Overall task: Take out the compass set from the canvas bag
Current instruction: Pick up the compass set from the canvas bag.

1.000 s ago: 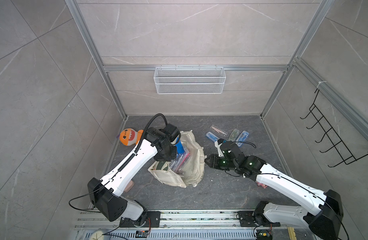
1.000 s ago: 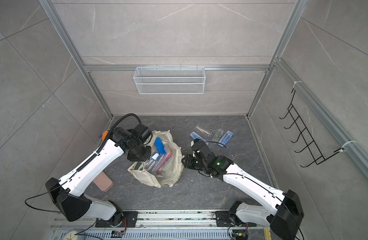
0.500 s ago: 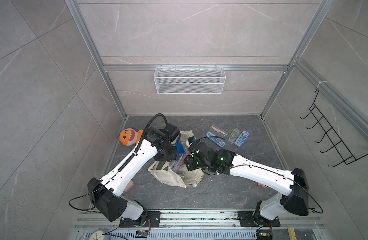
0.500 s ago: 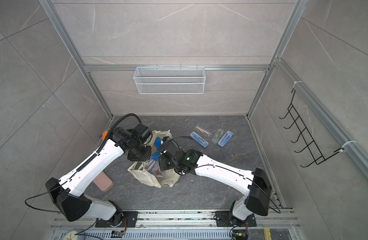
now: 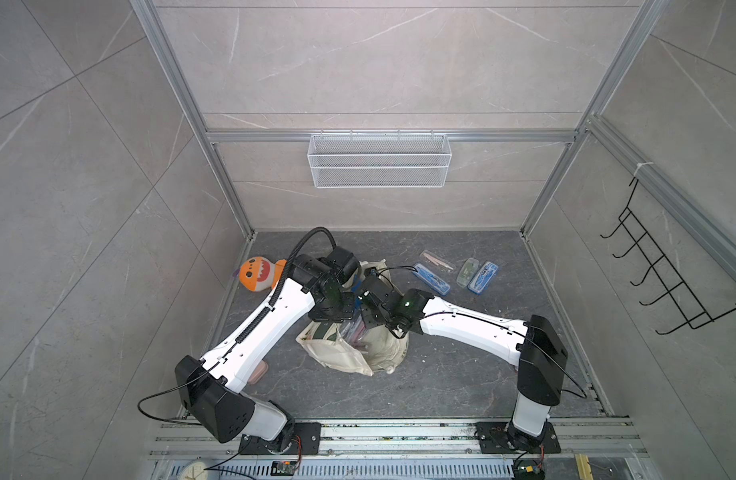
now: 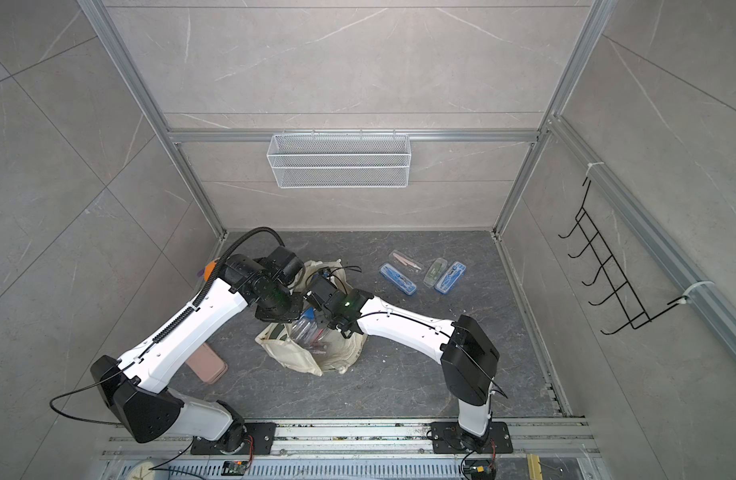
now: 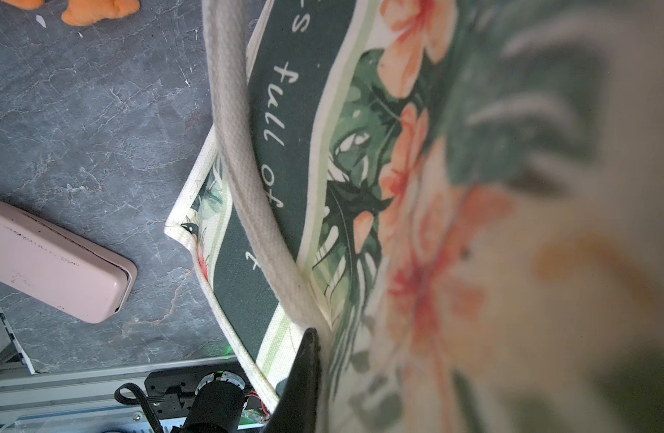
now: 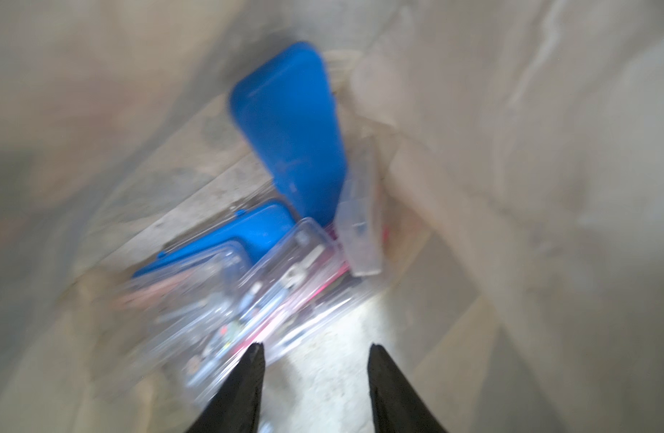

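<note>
Left edge of bench: orange plush toy, pink case. At handle root, left gripper pinched shut on rim of canvas bag. Bag at middle of bench, long axis back to front, mouth raised toward back. Inside, blurred: compass sets in clear cases, one blue case standing on end. Inside mouth, right gripper: jaws apart, empty; one second ago it hung over bench right of bag. Back right corner: four cases, unmoved.

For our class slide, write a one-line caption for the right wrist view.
Open right gripper inside the canvas bag, facing blue cases and clear cases.
</note>
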`<state>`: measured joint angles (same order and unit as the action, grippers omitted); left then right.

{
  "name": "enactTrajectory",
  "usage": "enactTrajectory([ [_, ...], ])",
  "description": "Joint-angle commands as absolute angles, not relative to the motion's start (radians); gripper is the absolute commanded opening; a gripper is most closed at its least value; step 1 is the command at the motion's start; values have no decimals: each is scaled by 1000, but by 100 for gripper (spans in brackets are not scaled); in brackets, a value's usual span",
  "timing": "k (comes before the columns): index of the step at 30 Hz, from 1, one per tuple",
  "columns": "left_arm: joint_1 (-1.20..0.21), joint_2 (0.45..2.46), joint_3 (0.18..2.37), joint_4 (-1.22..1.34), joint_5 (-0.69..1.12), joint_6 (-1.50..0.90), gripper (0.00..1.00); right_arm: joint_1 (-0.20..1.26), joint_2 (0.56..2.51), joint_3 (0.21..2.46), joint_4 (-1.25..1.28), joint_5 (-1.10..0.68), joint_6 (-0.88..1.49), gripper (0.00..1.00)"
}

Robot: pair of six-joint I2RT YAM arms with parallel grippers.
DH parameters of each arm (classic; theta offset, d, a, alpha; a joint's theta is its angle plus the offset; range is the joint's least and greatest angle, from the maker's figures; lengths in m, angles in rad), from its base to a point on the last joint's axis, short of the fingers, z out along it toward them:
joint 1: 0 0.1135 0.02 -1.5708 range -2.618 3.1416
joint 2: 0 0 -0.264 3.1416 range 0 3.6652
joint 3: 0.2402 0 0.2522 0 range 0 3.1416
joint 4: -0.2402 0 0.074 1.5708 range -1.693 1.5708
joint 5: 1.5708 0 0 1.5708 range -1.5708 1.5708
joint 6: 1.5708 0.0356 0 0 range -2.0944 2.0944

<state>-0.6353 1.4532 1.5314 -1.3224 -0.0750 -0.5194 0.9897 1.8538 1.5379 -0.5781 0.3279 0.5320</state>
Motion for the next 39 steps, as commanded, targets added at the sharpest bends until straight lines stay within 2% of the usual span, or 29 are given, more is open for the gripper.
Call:
enactTrajectory([
  [1,-635,1431,1559,-1287,-62,-485,0,978,1906,1577,-604,376,495,49],
  [11,-634,1427,1556,-1293,-61,-475,0,938,1993,1614,-560,331,420,47],
  [25,-630,1401,1536,-1299,-61,-479,0,888,2162,1827,-654,270,362,41],
  [39,-629,1388,1529,-1304,-66,-485,0,882,2214,1936,-710,315,378,14],
])
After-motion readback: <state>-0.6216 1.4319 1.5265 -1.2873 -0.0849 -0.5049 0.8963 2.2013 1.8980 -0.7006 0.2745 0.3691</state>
